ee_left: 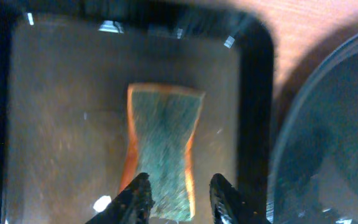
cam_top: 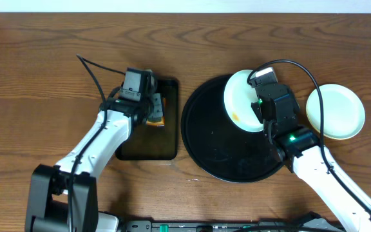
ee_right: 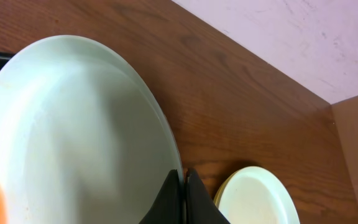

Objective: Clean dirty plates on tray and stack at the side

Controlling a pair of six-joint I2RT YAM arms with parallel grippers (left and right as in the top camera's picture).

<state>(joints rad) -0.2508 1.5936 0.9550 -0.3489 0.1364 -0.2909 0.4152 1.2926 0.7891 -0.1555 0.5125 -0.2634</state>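
Right gripper pinches only the plate rim — wiping could pry it loose; left gripper spread over sponge.

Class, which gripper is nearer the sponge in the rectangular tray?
Left. The left gripper sits at one end of the sponge; the right gripper is far off over the round tray, pinching a mint plate.
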